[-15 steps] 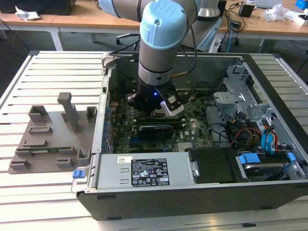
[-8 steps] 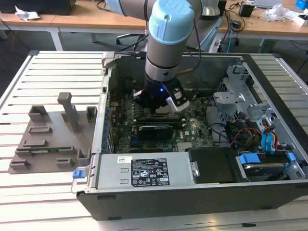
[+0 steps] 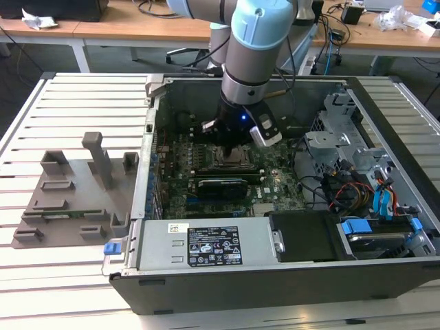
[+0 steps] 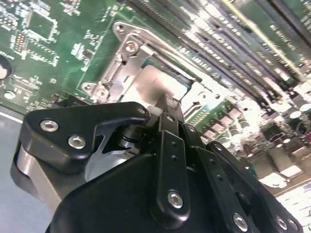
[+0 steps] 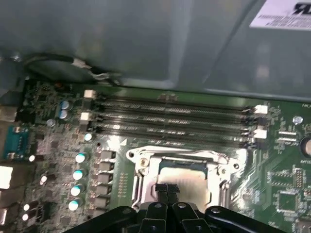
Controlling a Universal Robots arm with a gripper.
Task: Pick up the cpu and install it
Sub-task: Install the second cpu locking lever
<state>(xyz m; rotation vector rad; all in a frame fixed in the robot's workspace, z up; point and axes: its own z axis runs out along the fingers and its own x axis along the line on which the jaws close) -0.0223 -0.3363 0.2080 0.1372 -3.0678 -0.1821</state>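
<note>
In the exterior view, the arm reaches down from the top centre of the frame into the open computer case, and the gripper hangs just above the socket frame on the green motherboard, at about the frame's centre. A grey plastic tray with upright posts lies on the slatted table at the left of that frame, well apart from the gripper.

In the first wrist view, the cpu lies flat inside the metal socket frame at the lower centre of the frame, its silvery top facing up. It is square, so it has no long axis; its edges run parallel to the frame's sides and to the memory slots above it in the picture. The gripper comes in from the bottom edge, with its fingertips pressed together, tips touching or just over the near edge of the chip; whether they pinch it I cannot tell.

In the second wrist view, the same scene appears tilted: the cpu sits in the socket frame in the upper middle, and the black gripper fills the lower half, its narrow tip meeting the chip's lower edge. The jaws appear drawn together there as well.
</note>
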